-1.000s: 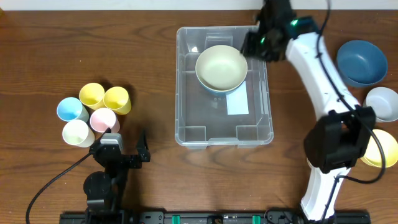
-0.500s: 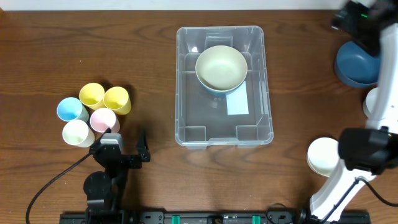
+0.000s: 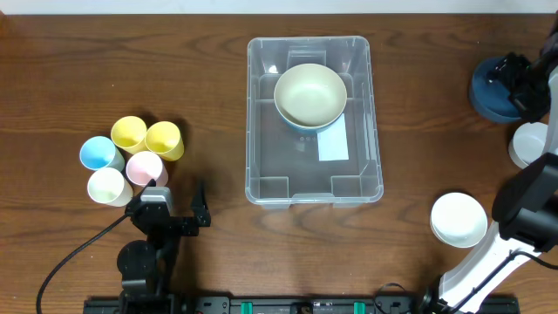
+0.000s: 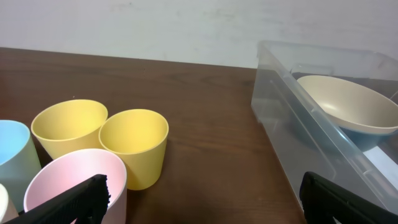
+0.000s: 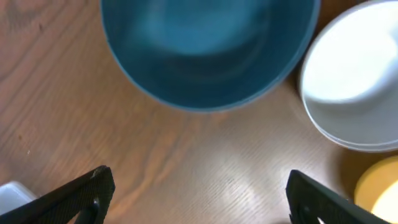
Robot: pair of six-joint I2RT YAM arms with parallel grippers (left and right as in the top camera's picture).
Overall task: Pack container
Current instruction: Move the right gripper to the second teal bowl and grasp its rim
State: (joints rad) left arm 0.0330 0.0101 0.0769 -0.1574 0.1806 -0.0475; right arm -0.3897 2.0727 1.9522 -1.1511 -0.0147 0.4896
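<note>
The container (image 3: 292,166) is a large clear plastic bin, rectangular with rounded corners and a stepped base. It stands in the middle of the table (image 3: 418,52), with a white label (image 3: 332,144) on its floor and a cream bowl (image 3: 310,94) in its far half. The left gripper (image 4: 205,199) sits beside the cups (image 3: 131,157) with fingers wide apart and empty, and the right gripper (image 5: 199,190) hovers over the blue bowl (image 5: 205,50), also spread and holding nothing.
</note>
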